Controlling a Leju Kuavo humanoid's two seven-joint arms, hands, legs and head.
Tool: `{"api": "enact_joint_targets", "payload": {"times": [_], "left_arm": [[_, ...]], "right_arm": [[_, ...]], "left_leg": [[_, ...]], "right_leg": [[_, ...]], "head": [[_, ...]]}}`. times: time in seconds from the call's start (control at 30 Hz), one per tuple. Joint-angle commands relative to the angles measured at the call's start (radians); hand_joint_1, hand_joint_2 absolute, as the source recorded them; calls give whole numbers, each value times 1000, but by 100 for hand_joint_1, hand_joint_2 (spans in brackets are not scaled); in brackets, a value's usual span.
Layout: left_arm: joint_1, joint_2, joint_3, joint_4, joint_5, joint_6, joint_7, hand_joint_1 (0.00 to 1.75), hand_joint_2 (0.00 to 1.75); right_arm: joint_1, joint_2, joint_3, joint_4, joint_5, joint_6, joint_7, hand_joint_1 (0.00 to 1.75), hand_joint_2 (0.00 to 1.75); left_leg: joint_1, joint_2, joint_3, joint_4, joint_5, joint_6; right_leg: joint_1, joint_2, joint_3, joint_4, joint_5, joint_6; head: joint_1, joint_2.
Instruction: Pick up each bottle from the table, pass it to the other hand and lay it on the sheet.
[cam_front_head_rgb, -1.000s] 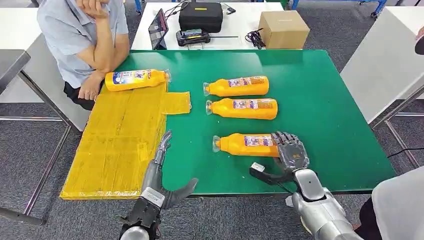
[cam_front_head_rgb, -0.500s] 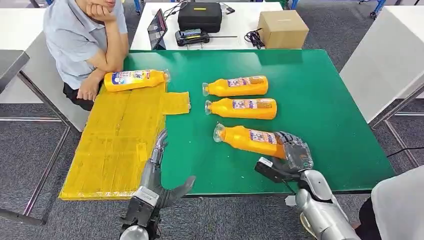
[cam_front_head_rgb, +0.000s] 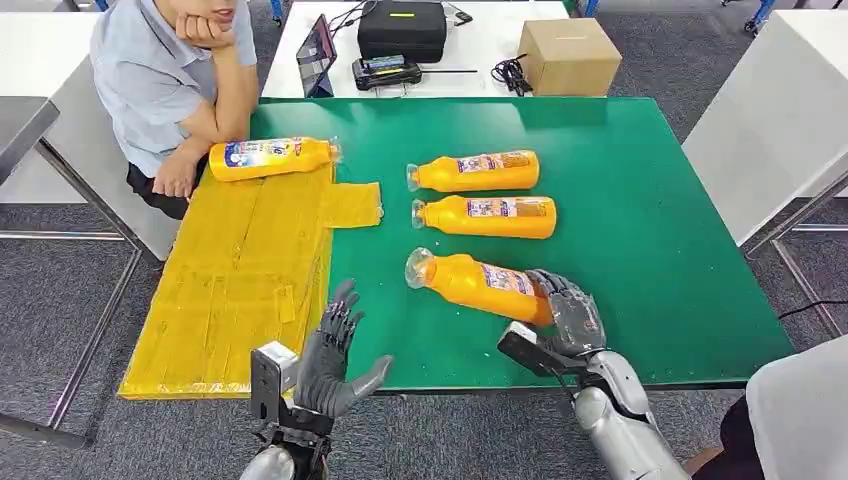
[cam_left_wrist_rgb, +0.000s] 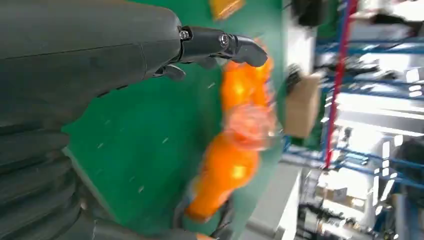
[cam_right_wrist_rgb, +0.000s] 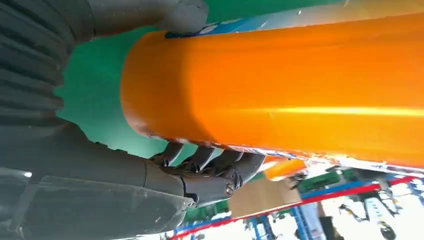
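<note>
Right hand (cam_front_head_rgb: 572, 318) grips nearest bottle (cam_front_head_rgb: 478, 283) by its base.
Left hand (cam_front_head_rgb: 333, 352) spread, holding nothing, at the worktop's (cam_front_head_rgb: 650, 220) near edge beside the sheet (cam_front_head_rgb: 235, 280); labels unreadable.

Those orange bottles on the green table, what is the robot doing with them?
Its right hand grips the nearest bottle by its base, neck tilted toward the open left hand, which waits nearby. Two more bottles lie on the green table. One bottle already lies on the yellow sheet, beside a seated person.
</note>
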Motion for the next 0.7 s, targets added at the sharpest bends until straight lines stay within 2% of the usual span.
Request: {"api": "enact_joint_targets", "payload": {"times": [0.03,0.27,0.43,0.7], "left_arm": [[-83,2,-29,218,18,-50,-13,0,175],[-148,-11,-43,297,3,-48,-48,0,175],[-196,-40,-12,351,-32,57,-151,0,175],[-209,-52,-4,322,25,22,-173,0,175]], "right_arm": [[-7,47,47,-111,-80,72,-39,175,175],[-3,72,110,-182,-135,117,-44,175,175],[-12,76,155,-199,-161,122,-36,175,175],[-21,80,198,-197,-178,138,-31,175,175]], "left_leg": [[1,2,2,-1,-1,-2],[0,1,0,0,0,-1],[1,1,-1,0,0,-2],[1,2,0,1,-1,-2]], "right_leg": [[1,1,1,0,-1,-2],[0,1,-1,0,0,-2],[1,1,-1,0,0,-2],[1,1,0,0,-1,-2]], "head": [[0,0],[0,0],[0,0],[0,0]]}}
